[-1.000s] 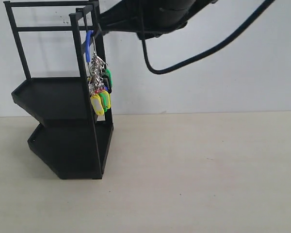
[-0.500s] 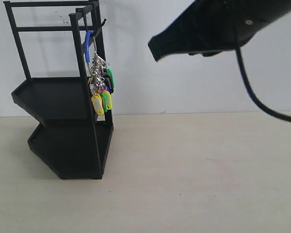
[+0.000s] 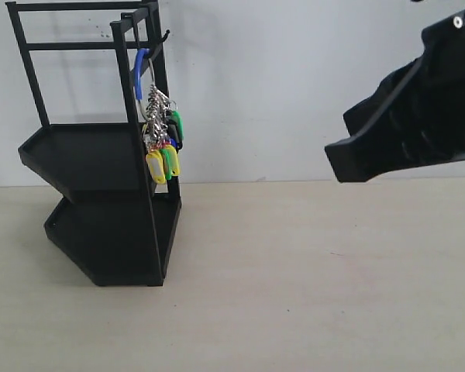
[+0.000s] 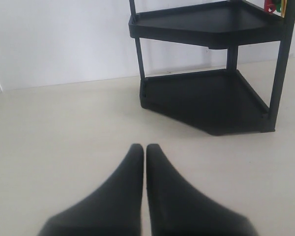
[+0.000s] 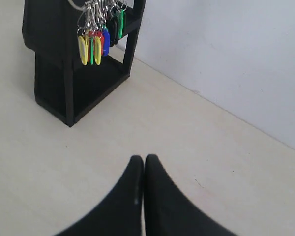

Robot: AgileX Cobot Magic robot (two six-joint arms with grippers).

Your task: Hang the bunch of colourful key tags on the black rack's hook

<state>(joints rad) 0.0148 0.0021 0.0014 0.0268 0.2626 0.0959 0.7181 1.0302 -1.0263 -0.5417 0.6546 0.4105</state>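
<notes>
The key bunch [image 3: 160, 139] hung in the upper left of the exterior view. Its blue loop [image 3: 142, 71] was caught up near the hook [image 3: 164, 36] at the top of the rack [image 3: 85, 159], and the yellow, green and red tags dangled free beside the upper tray. How deep the loop sat behind the hook's upturned tip was too small to tell. The rack stood upright on the counter [image 3: 318, 279].

The right pincer [image 5: 140, 161] was clenched on nothing, its two fingers pressed flat together. Its arm filled the right edge of the exterior view, well apart from the rack. The left pincer [image 4: 140, 149] was likewise clenched and empty, low over the counter and facing the rack's lower tray.

By the look of it, the hanging itself was done, and the step in hand was pulling clear. The next move called for little. The arms needed only to be kept away from the rack so the bunch was not knocked, then brought to rest.
</notes>
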